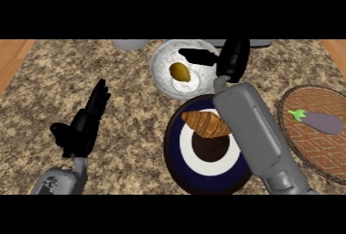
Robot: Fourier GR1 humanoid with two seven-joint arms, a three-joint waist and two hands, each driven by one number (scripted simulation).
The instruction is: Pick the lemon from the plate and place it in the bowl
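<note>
**Lemon sits in bowl, right hand open beside it**

Right hand (232, 59) hovers over the bowl's far-right rim, with its forearm running up across the plate's right side. Its fingers (196, 55) are spread and relaxed, one reaching left over the bowl, and they hold nothing. I read this as released.

The lemon (180, 71) lies just left of that hand and a little toward the robot. It is apart from the fingers and rests on the floor of the white bowl (162, 86). Its long axis runs roughly away-and-toward the robot, tilted slightly.

The right hand is by far the nearer of the 2. The left hand (81, 128) rests open with fingers up at the view's left, well apart from the bowl.

The plate (181, 167), dark blue with a white ring, is just on the robot's side of the bowl. It holds only 1 croissant (206, 124) and no lemon.

Further right, an eggplant (317, 121) lies on a round woven mat (317, 153). All of this sits on the speckled counter (128, 87).

Judgement: the placing looks done. The only move left is for the right hand to pull back, up and to the right away from the lemon, without clipping the bowl's rim or the croissant under the forearm.
</note>
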